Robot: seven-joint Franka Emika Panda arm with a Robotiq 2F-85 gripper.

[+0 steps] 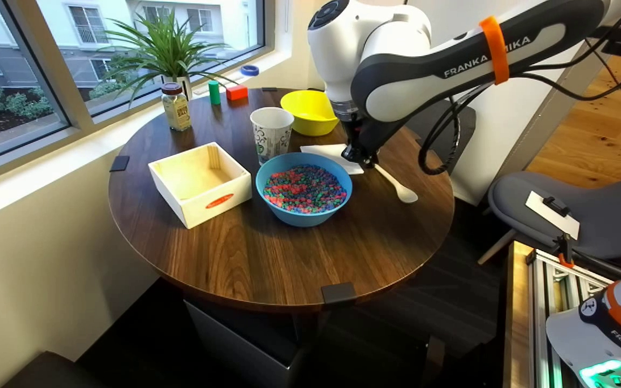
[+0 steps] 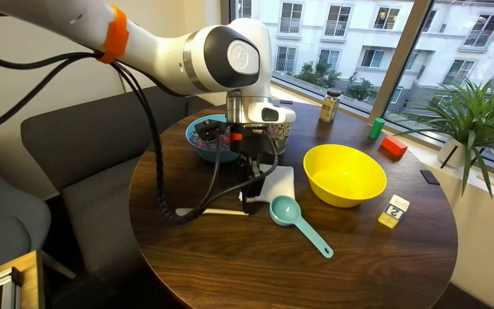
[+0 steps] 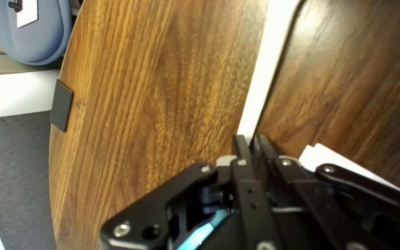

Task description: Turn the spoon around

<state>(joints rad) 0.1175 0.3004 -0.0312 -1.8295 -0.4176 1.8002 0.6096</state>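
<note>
The pale cream spoon (image 1: 397,184) lies on the dark round table, its bowl toward the table's edge and its handle end at my gripper (image 1: 368,161). It also shows in an exterior view (image 2: 225,211), partly behind a cable. In the wrist view the spoon's handle (image 3: 264,69) runs from the top edge down to my gripper (image 3: 250,140). The fingers are closed on both sides of the handle's end. The spoon's bowl is out of the wrist view. In an exterior view my gripper (image 2: 250,205) points down at a tilt, with its tips close to the table.
A teal measuring spoon (image 2: 311,236) lies close beside the gripper. A white napkin (image 2: 279,184), a blue bowl of beads (image 1: 304,218), a patterned cup (image 1: 271,132) and a yellow bowl (image 2: 341,197) stand near. A wooden box (image 1: 202,183) and toy blocks (image 2: 394,211) are farther off.
</note>
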